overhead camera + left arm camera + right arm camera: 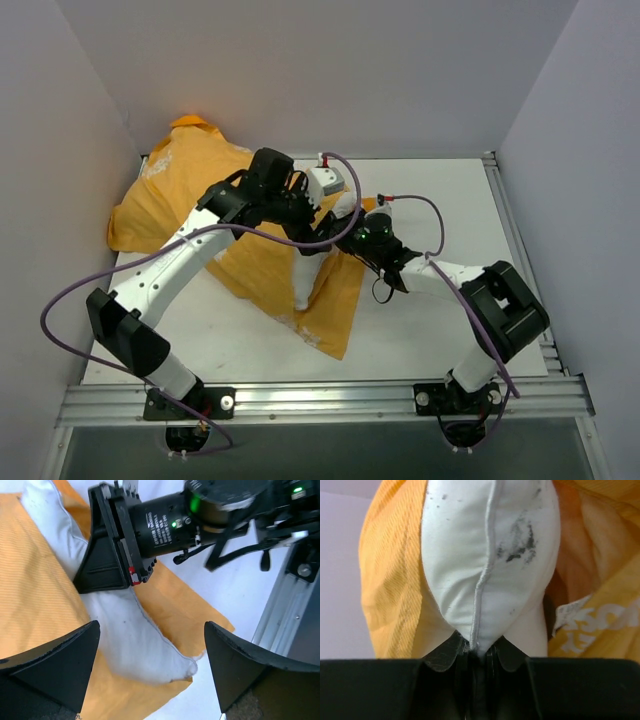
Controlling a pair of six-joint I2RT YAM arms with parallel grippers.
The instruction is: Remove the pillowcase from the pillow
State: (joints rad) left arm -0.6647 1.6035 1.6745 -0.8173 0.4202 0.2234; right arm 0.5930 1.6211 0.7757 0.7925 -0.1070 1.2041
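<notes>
With the right fingers (462, 655) pinched shut on just the pillow (485, 555) seam and the left fingers (55, 660) wide open, empty, a pull may drag the unanchored pillowcase (390, 580) along.

Bright, even light; blurred near edges.

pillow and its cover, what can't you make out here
Top view: most of the pillow is hidden inside the cover.
Right wrist view: white lettering on the cover is cut off by the right edge.
Left wrist view: the cover runs off the left and bottom edges.
</notes>
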